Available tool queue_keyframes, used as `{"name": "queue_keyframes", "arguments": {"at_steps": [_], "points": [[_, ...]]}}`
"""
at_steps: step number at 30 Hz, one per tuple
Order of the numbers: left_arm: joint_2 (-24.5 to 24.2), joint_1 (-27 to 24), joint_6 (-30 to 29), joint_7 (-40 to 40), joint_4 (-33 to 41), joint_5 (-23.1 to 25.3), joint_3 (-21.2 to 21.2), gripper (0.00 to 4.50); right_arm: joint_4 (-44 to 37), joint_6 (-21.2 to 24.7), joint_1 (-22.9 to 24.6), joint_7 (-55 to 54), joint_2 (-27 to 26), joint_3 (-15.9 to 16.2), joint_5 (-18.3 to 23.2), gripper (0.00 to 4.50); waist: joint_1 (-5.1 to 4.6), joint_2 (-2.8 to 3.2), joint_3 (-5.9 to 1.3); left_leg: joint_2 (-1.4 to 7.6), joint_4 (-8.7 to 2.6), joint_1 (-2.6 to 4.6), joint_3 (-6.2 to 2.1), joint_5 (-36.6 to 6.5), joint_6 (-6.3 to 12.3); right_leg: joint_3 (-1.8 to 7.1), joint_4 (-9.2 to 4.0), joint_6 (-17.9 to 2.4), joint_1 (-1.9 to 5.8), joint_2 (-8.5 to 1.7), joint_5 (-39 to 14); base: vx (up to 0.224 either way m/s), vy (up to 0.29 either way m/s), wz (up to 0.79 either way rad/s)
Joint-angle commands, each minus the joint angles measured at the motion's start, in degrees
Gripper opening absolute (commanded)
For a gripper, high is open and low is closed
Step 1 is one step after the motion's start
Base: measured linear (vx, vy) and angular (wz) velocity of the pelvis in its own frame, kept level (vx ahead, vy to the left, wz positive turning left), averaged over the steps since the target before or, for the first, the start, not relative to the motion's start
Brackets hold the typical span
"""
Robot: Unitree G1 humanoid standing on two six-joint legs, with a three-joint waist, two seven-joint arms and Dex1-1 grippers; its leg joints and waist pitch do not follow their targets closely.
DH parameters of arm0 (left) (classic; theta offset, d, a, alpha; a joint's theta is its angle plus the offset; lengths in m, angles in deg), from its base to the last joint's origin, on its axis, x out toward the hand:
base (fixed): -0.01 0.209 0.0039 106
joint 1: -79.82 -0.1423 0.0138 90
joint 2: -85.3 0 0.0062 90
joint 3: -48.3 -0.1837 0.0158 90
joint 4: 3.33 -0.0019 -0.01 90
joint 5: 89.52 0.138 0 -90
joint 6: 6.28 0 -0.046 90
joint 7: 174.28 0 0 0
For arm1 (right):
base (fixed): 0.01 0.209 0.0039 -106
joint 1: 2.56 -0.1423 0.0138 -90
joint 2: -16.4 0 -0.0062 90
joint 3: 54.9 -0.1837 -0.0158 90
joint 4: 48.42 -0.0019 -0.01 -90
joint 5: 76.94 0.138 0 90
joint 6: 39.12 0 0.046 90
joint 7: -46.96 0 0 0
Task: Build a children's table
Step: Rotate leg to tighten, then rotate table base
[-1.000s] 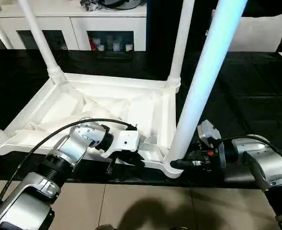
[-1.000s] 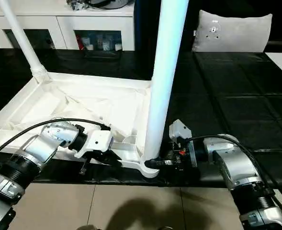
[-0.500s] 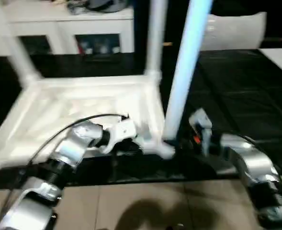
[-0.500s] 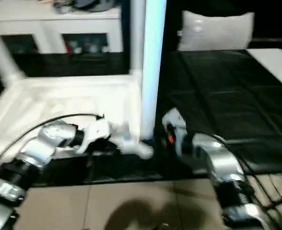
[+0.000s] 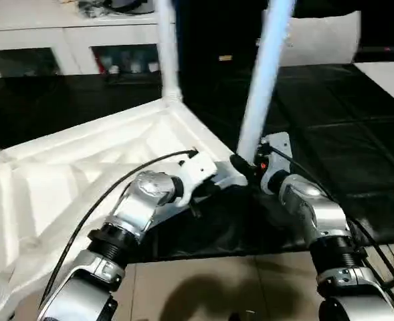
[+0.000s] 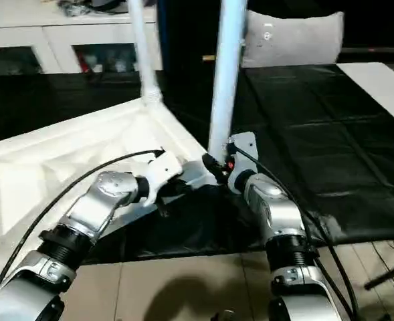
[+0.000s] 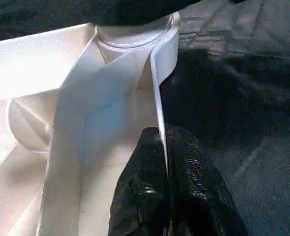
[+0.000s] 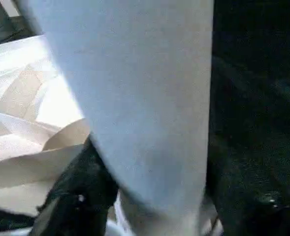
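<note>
You have the upturned children's table [image 5: 83,167] on the black mat covering the work table, legs upright in its sockets, left claw [image 7: 167,162] pinched on its rim, right claw [image 5: 245,167] straddling the near leg [image 5: 260,87], so seating remains.

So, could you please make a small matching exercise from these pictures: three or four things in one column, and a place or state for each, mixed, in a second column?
Things:
1. left gripper
2. right gripper
3. tabletop
4. cabinet

Places or states:
a. lying upside down on the black mat
b. at the base of the near leg
c. at the back, behind the mat
d. shut on the tabletop's thin rim

Pairs: 1-d, 2-b, 3-a, 4-c
</note>
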Motion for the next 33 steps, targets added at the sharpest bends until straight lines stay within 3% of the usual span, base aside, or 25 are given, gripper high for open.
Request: {"name": "queue_keyframes", "arguments": {"at_steps": [1, 4, 8, 11, 15, 16, 18, 20, 22, 24, 26, 29, 30, 31, 32, 33], "points": [[-0.3, 2.2, 4.89, -3.41, -0.02, 0.7, -3.25, 0.0, -1.08, 1.96, 2.2, 1.61, 0.59, 1.57, 0.53, 3.15, 0.24, -0.38, -3.82, -0.62, -3.74, -0.41, 1.0, -11.59, 4.2, 2.0, -4.65, -10.24, 3.57, -1.82, -18.48, 0.0, 0.0, 0.0], [-1.57, 3.67, 7.8, -3.26, -3.41, 1.71, -3.01, 0.0, -4.69, 2.52, 5.07, 2.59, 2.67, 0.83, 0.89, 3.29, 1.44, -0.49, -3.69, -0.75, -3.83, -0.14, 1.18, -11.77, 3.7, 2.12, -5.0, -8.67, 3.44, -1.77, -19.6, 0.0, 0.0, 0.0], [-2.17, 6.31, 14.29, -0.95, -8.79, 2.77, -2.17, 0.0, -12.38, 3.06, 10.01, 4.56, 5.41, 0.4, 1.79, 3.63, 2.12, -0.03, -3.69, -0.82, -3.97, -0.24, 1.05, -12.24, 3.19, 2.13, -5.11, -7.63, 3.69, -1.83, -19.87, 0.0, 0.0, 0.0], [-1.8, 7.27, 15.27, 1.84, -10.77, 2.77, -1.43, 0.0, -16.46, 4.18, 12.58, 5.25, 6.5, 0.13, 2.25, 3.96, 2.21, -0.17, -3.76, -0.82, -3.91, -0.45, 1.01, -11.79, 3.11, 2.07, -4.97, -7.27, 3.86, -1.85, -19.61, 0.0, 0.0, 0.0], [-0.87, 7.28, 16.11, -0.21, -11.25, -0.33, 0.06, 0.0, -22.25, 4.65, 15.5, 7.34, 8.35, 1.92, 2.87, 4.39, 2.34, -0.15, -3.86, -0.85, -3.8, -0.65, 0.99, -10.66, 3.55, 2.02, -5.01, -7.19, 3.93, -1.91, -19.79, 0.0, 0.0, 0.0], [-0.83, 7.32, 16.17, -0.29, -11.37, -0.42, 0.12, 0.43, -22.45, 4.68, 15.59, 7.39, 8.39, 1.97, 2.88, 4.47, 2.35, -0.12, -3.85, -0.85, -3.75, -0.75, 1.0, -9.96, 3.82, 2.0, -4.93, -7.45, 3.88, -1.86, -18.95, 0.0, 0.0, 0.0], [-1.21, 5.65, 15.55, -2.65, -8.52, -2.14, 0.55, 0.54, -26.76, 5.31, 16.48, 11.04, 8.37, 3.77, 5.49, 4.5, 2.39, -0.4, -3.95, -0.6, -3.73, -0.82, 0.96, -9.19, 4.37, 2.1, -4.67, -8.2, 3.84, -1.96, -17.23, 0.0, 0.0, 0.0], [-1.88, 4.94, 16.85, -0.9, -7.36, -1.62, 0.81, 0.61, -28.28, 5.48, 16.45, 12.82, 8.04, 4.47, 7.08, 4.5, 2.53, -0.15, -3.99, -0.47, -3.69, -0.87, 0.89, -8.68, 4.67, 2.16, -4.4, -8.85, 3.88, -2.01, -15.59, 0.0, 0.0, 0.0], [-2.94, 3.87, 16.26, -0.55, -5.18, -1.73, 1.28, 0.98, -29.19, 5.52, 16.17, 14.15, 7.69, 5.24, 8.08, 4.5, 2.43, -0.36, -3.89, -0.19, -3.79, -0.89, 0.9, -9.06, 4.85, 2.17, -4.08, -10.02, 3.82, -2.13, -14.57, 0.0, 0.0, 0.0], [-5.51, 1.63, 13.83, -2.36, -0.22, -2.86, 1.97, 1.0, -29.39, 5.36, 15.41, 15.15, 7.17, 6.44, 8.07, 4.5, 2.35, -1.01, -3.75, -0.23, -3.91, -1.01, 0.97, -9.08, 4.8, 2.21, -4.09, -9.82, 3.8, -2.18, -15.96, 0.0, 0.0, 0.0], [-8.98, -1.26, 11.06, -4.42, 6.14, -3.91, 3.28, 1.35, -28.66, 5.2, 14.03, 15.41, 6.47, 7.6, 7.64, 4.5, 1.98, -0.69, -3.64, -0.08, -4.06, -0.99, 0.9, -9.55, 4.08, 2.28, -3.95, -9.54, 3.69, -2.35, -17.62, 0.0, 0.0, 0.0], [-12.19, -3.56, 9.17, -6.52, 10.68, -4.23, 4.4, 1.49, -27.16, 4.89, 12.44, 15.26, 5.67, 8.26, 7.24, 4.5, 1.53, -0.24, -3.41, -0.2, -4.19, -0.56, 0.96, -11.49, 2.95, 2.33, -4.4, -8.32, 3.14, -2.16, -21.59, 0.0, 0.0, 0.0], [-14.21, -5.0, 7.75, -7.79, 13.28, -4.43, 5.04, 1.59, -26.3, 4.49, 11.56, 15.16, 5.28, 8.85, 6.82, 4.5, 1.63, -1.02, -3.37, -0.1, -4.31, -0.59, 0.82, -11.87, 2.54, 2.33, -4.07, -7.87, 3.12, -2.27, -22.76, 0.0, 0.0, 0.0], [-16.58, -6.58, 5.85, -9.16, 16.21, -4.76, 5.56, 1.73, -25.34, 4.05, 10.62, 15.16, 4.86, 9.51, 6.46, 4.5, 1.65, -1.29, -3.23, -0.06, -4.39, -0.53, 0.86, -12.09, 2.36, 2.44, -4.14, -7.4, 2.91, -2.34, -24.1, 0.0, 0.0, 0.0], [-21.24, -9.67, 0.28, -12.8, 22.5, -6.89, 6.52, 1.73, -22.83, 3.34, 8.53, 14.74, 4.06, 10.73, 5.44, 4.5, 1.48, -1.06, -3.17, 0.19, -4.56, -0.26, 0.83, -12.56, 1.8, 2.52, -4.23, -7.74, 2.63, -2.39, -23.75, 0.0, 0.0, 0.0], [-21.99, -10.2, -0.61, -13.39, 23.62, -7.44, 6.68, 1.73, -22.36, 3.18, 8.18, 14.63, 3.96, 10.95, 5.23, 4.5, 1.38, -0.9, -3.23, 0.24, -4.67, -0.55, 0.52, -12.45, 1.27, 2.49, -3.62, -8.25, 2.89, -2.51, -22.73, 0.0, 0.0, 0.0]]}}
